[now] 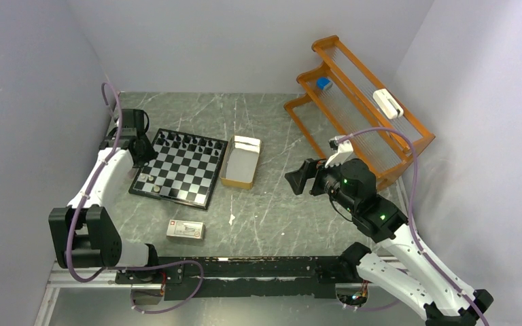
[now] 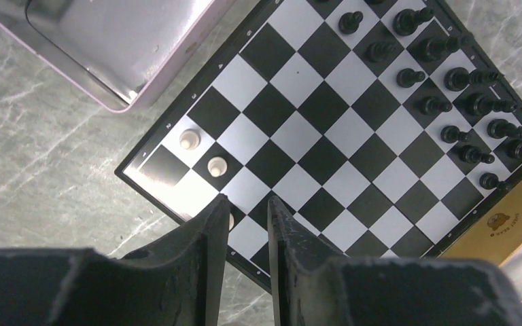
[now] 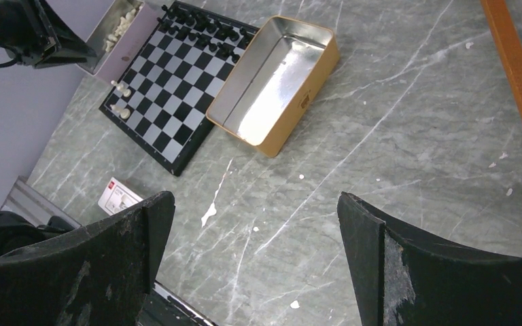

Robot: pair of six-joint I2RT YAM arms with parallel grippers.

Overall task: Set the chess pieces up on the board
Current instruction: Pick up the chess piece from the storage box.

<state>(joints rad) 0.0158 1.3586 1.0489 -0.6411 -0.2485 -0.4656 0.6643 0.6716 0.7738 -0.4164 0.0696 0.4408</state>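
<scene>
The board [image 1: 180,170] lies at the left of the table. Black pieces [image 2: 448,88] stand in two rows along its far edge. Two pale pieces [image 2: 217,166] stand near its left corner; a third [image 2: 231,221] peeks out beside my left finger. My left gripper [image 2: 247,204] hovers over that corner, jaws a narrow gap apart with nothing between them; from above it sits at the board's left side [image 1: 141,151]. My right gripper [image 3: 255,231] is wide open and empty over bare table, right of the board [image 1: 299,178].
An open tan metal box [image 1: 240,161] lies by the board's right edge. A silvery tin [image 3: 119,30] holding pale pieces sits at the board's far left. A white-and-red carton [image 1: 185,230] lies near the front. An orange rack [image 1: 360,109] stands at the back right.
</scene>
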